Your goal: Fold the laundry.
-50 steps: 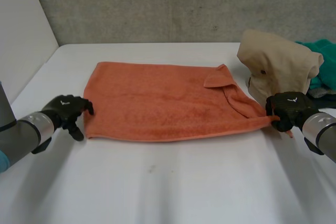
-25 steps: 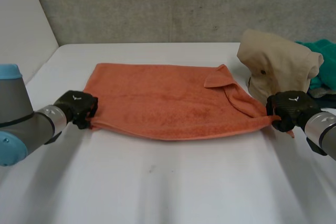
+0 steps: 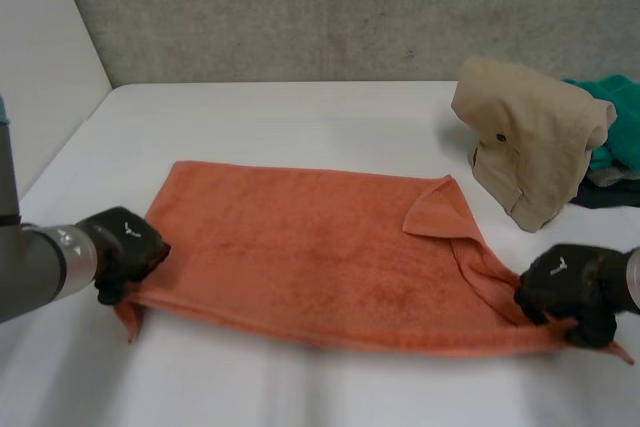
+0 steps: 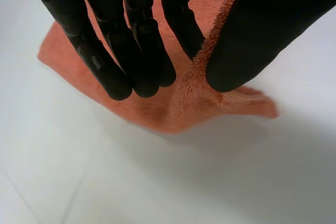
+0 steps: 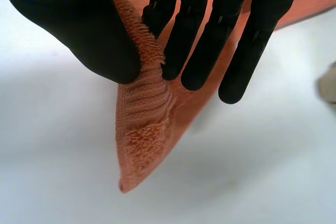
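The orange towel (image 3: 320, 247) lies spread on a smooth white counter (image 3: 300, 112). Its far right corner is flipped over onto the cloth. The left hand (image 3: 125, 247) clamps the towel's near left corner, and its wrist view shows terry bunched between the thumb and the fingers (image 4: 136, 61). The right hand (image 3: 570, 292) grips the towel's near right corner the same way, with the hem squeezed between the thumb and the fingers (image 5: 181, 35) and the tip of the corner poking out past them. Beyond the towel's right end sits a heaped beige garment (image 3: 530, 132), with a teal cloth (image 3: 620, 112) behind it. A rough grey concrete wall (image 3: 330, 7) backs the counter beyond the towel. A white panel (image 3: 45, 57) closes off the towel's left side.
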{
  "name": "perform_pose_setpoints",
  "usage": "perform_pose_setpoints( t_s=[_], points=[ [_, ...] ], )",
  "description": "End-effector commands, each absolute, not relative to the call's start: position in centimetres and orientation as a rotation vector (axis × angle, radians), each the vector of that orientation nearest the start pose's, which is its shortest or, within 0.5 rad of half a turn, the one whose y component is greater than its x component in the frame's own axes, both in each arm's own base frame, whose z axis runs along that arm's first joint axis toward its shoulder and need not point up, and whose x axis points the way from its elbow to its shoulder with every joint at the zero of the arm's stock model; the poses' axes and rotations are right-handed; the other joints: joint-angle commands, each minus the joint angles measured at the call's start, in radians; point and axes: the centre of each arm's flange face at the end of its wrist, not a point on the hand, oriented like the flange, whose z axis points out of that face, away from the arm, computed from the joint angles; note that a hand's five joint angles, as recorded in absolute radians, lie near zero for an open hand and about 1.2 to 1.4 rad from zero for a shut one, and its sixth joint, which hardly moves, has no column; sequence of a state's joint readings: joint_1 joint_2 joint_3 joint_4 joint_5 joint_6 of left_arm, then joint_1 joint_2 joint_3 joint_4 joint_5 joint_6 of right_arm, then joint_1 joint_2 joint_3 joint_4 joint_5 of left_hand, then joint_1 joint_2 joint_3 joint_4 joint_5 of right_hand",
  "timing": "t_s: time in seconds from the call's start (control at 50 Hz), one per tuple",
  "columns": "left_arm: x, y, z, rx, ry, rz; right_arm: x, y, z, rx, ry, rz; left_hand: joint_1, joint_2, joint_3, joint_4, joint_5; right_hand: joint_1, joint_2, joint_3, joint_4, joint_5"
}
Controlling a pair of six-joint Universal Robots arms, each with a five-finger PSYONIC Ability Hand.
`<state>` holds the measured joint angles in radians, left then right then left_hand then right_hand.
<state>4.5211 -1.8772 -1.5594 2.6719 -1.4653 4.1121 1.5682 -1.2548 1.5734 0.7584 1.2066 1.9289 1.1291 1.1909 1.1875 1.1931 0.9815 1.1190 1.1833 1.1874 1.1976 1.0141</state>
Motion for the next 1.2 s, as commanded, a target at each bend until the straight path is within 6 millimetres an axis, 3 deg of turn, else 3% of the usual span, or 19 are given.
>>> perform_pose_setpoints(
  t_s=[0.02, 0.04, 0.08, 0.1, 0.12, 0.14, 0.22, 0.26, 0.32, 0.42, 0.58, 0.6, 0.66, 0.68, 0.84, 0.92, 1.0, 1.08, 1.2],
  points=[
    [-21.5, -32.2, 22.5, 1.393, 1.964, -1.466, 19.1, -29.3, 23.1, -1.619, 2.352, -1.453, 0.267, 0.205, 0.209, 0.203, 0.24, 0.277, 0.213, 0.209, 0.199, 0.208],
    [-21.8, -33.1, 23.4, 1.355, 1.919, -1.526, 19.5, -30.1, 23.9, -1.577, 2.337, -1.542, 0.267, 0.205, 0.209, 0.203, 0.24, 0.277, 0.213, 0.209, 0.199, 0.208],
    [-22.6, -35.9, 27.5, 1.214, 1.746, -1.749, 20.5, -32.6, 27.1, -1.412, 2.251, -1.846, 0.267, 0.205, 0.209, 0.203, 0.24, 0.277, 0.213, 0.209, 0.199, 0.208],
    [-22.9, -37.2, 30.9, 1.101, 1.624, -1.903, 20.8, -34.3, 29.6, -1.256, 2.163, -2.073, 0.267, 0.205, 0.209, 0.203, 0.24, 0.277, 0.213, 0.209, 0.199, 0.208],
    [-22.9, -37.8, 32.9, 1.024, 1.552, -1.993, 20.9, -35.0, 30.8, -1.189, 2.117, -2.165, 0.267, 0.205, 0.209, 0.203, 0.24, 0.277, 0.213, 0.209, 0.199, 0.208],
    [-22.9, -38.4, 36.5, 0.893, 1.424, -2.141, 20.8, -36.3, 33.4, -1.027, 1.992, -2.363, 0.267, 0.205, 0.209, 0.203, 0.24, 0.277, 0.213, 0.209, 0.199, 0.208],
    [-22.1, -38.6, 43.0, 0.627, 1.187, -2.416, 20.4, -37.8, 38.9, -0.662, 1.646, -2.715, 0.267, 0.205, 0.209, 0.203, 0.24, 0.277, 0.213, 0.209, 0.199, 0.208],
    [-21.9, -38.6, 44.5, 0.559, 1.127, -2.484, 20.3, -37.5, 40.8, -0.578, 1.518, -2.809, 0.267, 0.205, 0.209, 0.203, 0.24, 0.277, 0.213, 0.209, 0.199, 0.208],
    [-21.5, -38.4, 45.0, 0.523, 1.155, -2.515, 20.4, -36.8, 41.7, -0.554, 1.484, -2.845, 0.267, 0.205, 0.209, 0.203, 0.24, 0.277, 0.213, 0.209, 0.199, 0.208],
    [-20.6, -38.7, 42.7, 0.561, 1.336, -2.439, 21.3, -35.9, 40.2, -0.643, 1.582, -2.72, 0.267, 0.205, 0.209, 0.203, 0.24, 0.277, 0.213, 0.209, 0.199, 0.208],
    [-19.6, -38.2, 33.9, 0.727, 1.738, -2.219, 22.6, -34.5, 34.1, -0.818, 1.841, -2.4, 0.267, 0.205, 0.209, 0.203, 0.24, 0.277, 0.213, 0.209, 0.199, 0.208],
    [-19.6, -37.9, 31.7, 0.778, 1.811, -2.17, 22.7, -34.3, 32.4, -0.853, 1.907, -2.326, 0.267, 0.205, 0.209, 0.203, 0.24, 0.277, 0.213, 0.209, 0.199, 0.208],
    [-19.4, -37.3, 28.3, 0.849, 1.914, -2.087, 22.7, -33.8, 29.2, -0.914, 2.016, -2.197, 0.267, 0.205, 0.209, 0.203, 0.24, 0.277, 0.213, 0.209, 0.199, 0.208],
    [-19.2, -36.9, 26.2, 0.891, 1.971, -2.034, 22.6, -33.4, 27.0, -0.945, 2.087, -2.109, 0.267, 0.205, 0.209, 0.203, 0.24, 0.277, 0.213, 0.209, 0.199, 0.208],
    [-19.0, -35.4, 17.0, 1.093, 2.094, -1.819, 21.3, -30.9, 17.6, -1.072, 2.369, -1.724, 0.267, 0.205, 0.209, 0.203, 0.24, 0.277, 0.213, 0.209, 0.199, 0.208],
    [-18.5, -35.0, 14.1, 1.163, 2.121, -1.704, 20.2, -29.9, 15.7, -1.095, 2.437, -1.631, 0.267, 0.205, 0.209, 0.203, 0.24, 0.277, 0.213, 0.209, 0.199, 0.208],
    [-17.9, -35.3, 12.8, 1.186, 2.125, -1.661, 19.1, -30.0, 15.4, -1.069, 2.46, -1.62, 0.267, 0.205, 0.209, 0.203, 0.24, 0.277, 0.213, 0.209, 0.199, 0.208],
    [-17.4, -35.7, 12.3, 1.175, 2.148, -1.665, 18.6, -30.2, 15.6, -1.029, 2.456, -1.621, -0.163, -0.224, -0.221, -0.227, -0.189, 0.277, 0.213, 0.209, 0.199, 0.208],
    [-17.2, -35.9, 12.0, 1.152, 2.182, -1.681, 18.6, -30.1, 15.3, -1.016, 2.456, -1.603, -0.27, -0.332, -0.328, -0.334, -0.297, 0.277, 0.213, 0.209, 0.199, 0.208]
  ],
)
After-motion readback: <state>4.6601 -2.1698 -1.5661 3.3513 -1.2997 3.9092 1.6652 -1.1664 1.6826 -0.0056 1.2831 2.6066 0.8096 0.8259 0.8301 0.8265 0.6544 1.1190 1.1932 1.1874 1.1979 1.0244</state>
